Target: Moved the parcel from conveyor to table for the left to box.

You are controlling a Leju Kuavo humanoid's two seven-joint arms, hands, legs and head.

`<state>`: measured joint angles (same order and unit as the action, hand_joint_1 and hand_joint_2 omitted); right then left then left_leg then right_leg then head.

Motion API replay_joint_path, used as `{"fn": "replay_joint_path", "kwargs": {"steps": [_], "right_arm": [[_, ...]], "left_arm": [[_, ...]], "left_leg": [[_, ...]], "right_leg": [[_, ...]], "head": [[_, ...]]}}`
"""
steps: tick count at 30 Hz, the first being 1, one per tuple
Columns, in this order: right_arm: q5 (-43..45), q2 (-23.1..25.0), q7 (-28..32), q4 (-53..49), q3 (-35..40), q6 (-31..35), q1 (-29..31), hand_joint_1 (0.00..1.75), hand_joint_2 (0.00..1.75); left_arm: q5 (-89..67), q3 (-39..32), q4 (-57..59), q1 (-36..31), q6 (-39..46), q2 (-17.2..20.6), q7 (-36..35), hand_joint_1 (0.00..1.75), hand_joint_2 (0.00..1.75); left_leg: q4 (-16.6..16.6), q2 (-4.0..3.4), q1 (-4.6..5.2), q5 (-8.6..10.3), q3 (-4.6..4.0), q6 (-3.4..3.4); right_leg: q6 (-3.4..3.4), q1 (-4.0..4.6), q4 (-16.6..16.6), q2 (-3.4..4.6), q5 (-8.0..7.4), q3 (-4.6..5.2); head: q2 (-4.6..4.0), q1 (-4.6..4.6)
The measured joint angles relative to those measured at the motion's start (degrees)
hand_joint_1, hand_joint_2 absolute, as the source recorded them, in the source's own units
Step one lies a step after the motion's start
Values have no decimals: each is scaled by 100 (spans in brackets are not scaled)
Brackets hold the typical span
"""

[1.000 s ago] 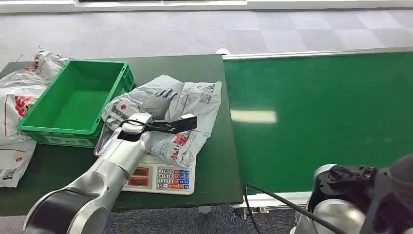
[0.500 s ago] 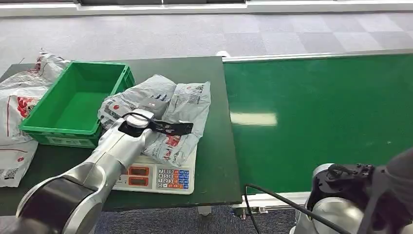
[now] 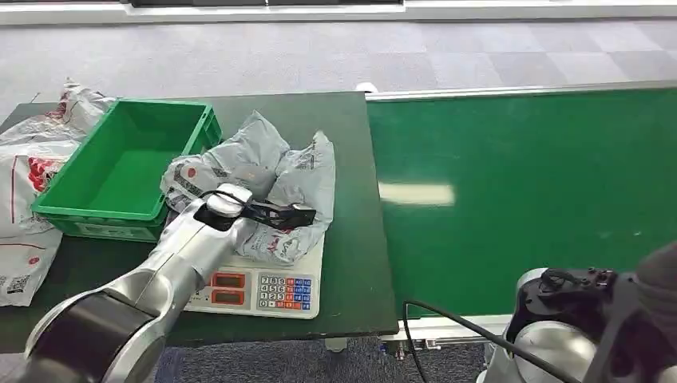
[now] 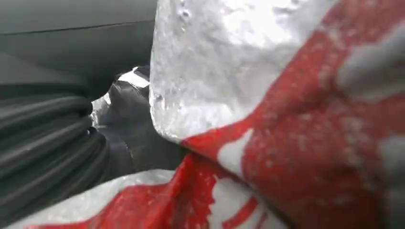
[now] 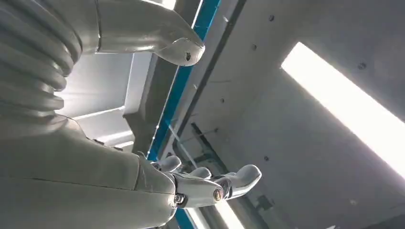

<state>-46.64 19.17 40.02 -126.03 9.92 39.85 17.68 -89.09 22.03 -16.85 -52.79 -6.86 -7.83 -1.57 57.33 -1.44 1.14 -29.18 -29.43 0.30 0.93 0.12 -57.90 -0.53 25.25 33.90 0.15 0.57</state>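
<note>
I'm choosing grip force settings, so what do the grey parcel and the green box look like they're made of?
The grey parcel looks like a thin plastic mailer: it is creased and bunched around the left hand, with a slight sheen and red print. What is inside cannot be told. The green box looks like rigid moulded plastic, with straight walls, a ribbed rim and an even, slightly glossy colour.
</note>
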Motion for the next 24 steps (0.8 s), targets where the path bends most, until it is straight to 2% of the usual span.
{"fn": "replay_joint_path", "kwargs": {"steps": [3, 7, 12, 16, 21, 24], "right_arm": [[-40, 0, -2, -74, -18, 0, -12, 0, 175], [-50, -2, -2, -171, -44, 0, -34, 0, 175], [-44, -7, 0, -230, -74, 2, -45, 0, 175], [-5, -9, -2, -234, -90, 2, -51, 0, 175], [69, -9, -2, -223, -94, 0, -50, 0, 175], [92, -9, 0, -175, -81, 0, -44, 0, 175]], "left_arm": [[9, 7, -46, 82, 982, 7, -83, 175, 175], [15, 7, -242, 150, 2827, 11, -470, 175, 175], [22, 7, -350, 176, 3097, 13, -529, 175, 175], [109, -9, -547, 256, 4437, 55, -662, 175, 175], [229, -386, -2088, 694, 4670, 190, -411, 175, 175], [101, -799, -2575, 662, 4701, 216, -441, 175, 175]], "left_leg": [[1, 1, 0, 0, -10, 0], [2, 2, 0, 0, -22, 0], [2, 3, 0, 0, -30, 0], [2, 3, 0, 0, -34, 0], [2, 2, -1, 0, -47, 0], [2, 4, -1, 1, -50, 0]], "right_leg": [[0, 0, 0, -4, 0, 9], [0, 0, 0, -4, 0, 21], [0, 0, 0, -4, 0, 30], [0, 1, 0, -5, 0, 34], [0, 2, -1, -5, 0, 45], [0, 2, -1, -7, 0, 47]], "head": [[0, 0], [0, 0], [0, 0], [0, 0], [0, 2], [0, 2]]}}
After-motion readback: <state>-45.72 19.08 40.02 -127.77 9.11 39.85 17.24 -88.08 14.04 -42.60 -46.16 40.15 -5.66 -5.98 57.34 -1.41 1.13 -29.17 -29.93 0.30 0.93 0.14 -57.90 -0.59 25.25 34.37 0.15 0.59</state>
